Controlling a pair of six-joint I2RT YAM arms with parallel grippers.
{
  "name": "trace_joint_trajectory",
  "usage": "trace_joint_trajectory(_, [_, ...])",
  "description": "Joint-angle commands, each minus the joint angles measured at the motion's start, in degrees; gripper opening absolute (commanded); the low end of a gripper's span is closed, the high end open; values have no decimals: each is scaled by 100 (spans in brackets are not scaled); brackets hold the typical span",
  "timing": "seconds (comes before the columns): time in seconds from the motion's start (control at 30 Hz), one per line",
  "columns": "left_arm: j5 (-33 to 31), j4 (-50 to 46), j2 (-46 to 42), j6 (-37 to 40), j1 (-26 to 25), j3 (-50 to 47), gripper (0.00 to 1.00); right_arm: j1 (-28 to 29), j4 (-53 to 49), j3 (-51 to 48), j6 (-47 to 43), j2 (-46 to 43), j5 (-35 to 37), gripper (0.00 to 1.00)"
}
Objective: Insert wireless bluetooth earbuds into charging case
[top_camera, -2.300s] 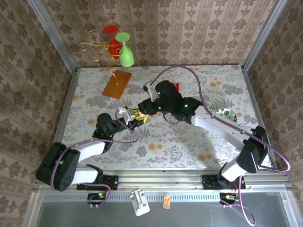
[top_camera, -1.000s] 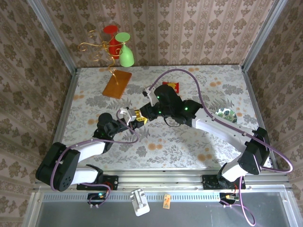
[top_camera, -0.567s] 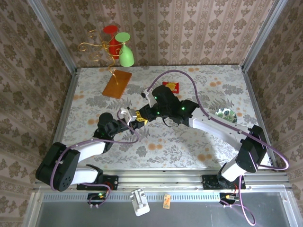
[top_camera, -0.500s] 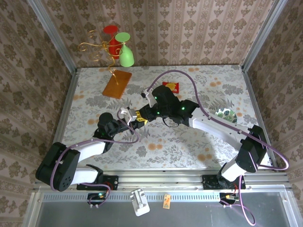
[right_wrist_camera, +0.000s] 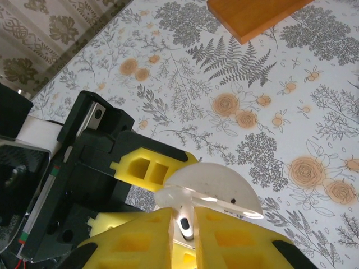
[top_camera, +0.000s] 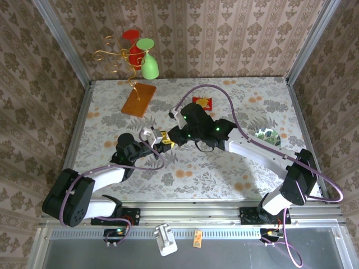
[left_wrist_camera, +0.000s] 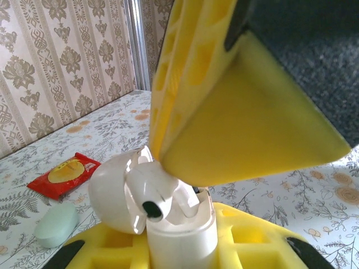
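Note:
The white charging case (left_wrist_camera: 180,238) stands upright with its lid (left_wrist_camera: 112,196) swung open, and my left gripper (left_wrist_camera: 179,249) is shut on its body between yellow foam pads. One white earbud (left_wrist_camera: 150,190) with a dark tip sits tilted at the case's mouth. My right gripper (right_wrist_camera: 183,224) is shut on that earbud's stem (right_wrist_camera: 184,219), just above the open lid (right_wrist_camera: 216,188). In the top view the left gripper (top_camera: 157,139) and the right gripper (top_camera: 170,137) meet over the middle of the table.
A red packet (left_wrist_camera: 64,175) and a mint-green oval case (left_wrist_camera: 55,224) lie on the floral table behind the grippers. An orange board (top_camera: 138,100) lies at the back left, near a wire stand with a green goblet (top_camera: 148,60). A round item (top_camera: 268,134) sits at the right.
My right gripper has moved down and slightly right with the earbud until it reaches the open case held by the left gripper. The left arm has stayed put.

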Motion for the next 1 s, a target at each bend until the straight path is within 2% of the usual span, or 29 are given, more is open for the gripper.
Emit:
trace_joint_trajectory(0.0, [45, 170, -175, 14, 4, 218, 9, 28, -273, -75, -146, -163, 243, 18])
trace_joint_trajectory(0.27, [69, 196, -185, -23, 8, 223, 9, 20, -191, -116, -148, -185, 254, 16])
trace_joint_trajectory(0.43, [63, 187, -171, 0, 21, 197, 9, 25, 126, -260, -138, -421, -28, 18])
trace_joint_trajectory(0.7, [73, 187, -116, 96, 28, 179, 9, 26, 357, -154, -62, -476, -60, 31])
trace_joint_trajectory(0.97, [70, 214, -114, 119, 29, 155, 9, 25, 63, 326, -33, 69, -302, 28])
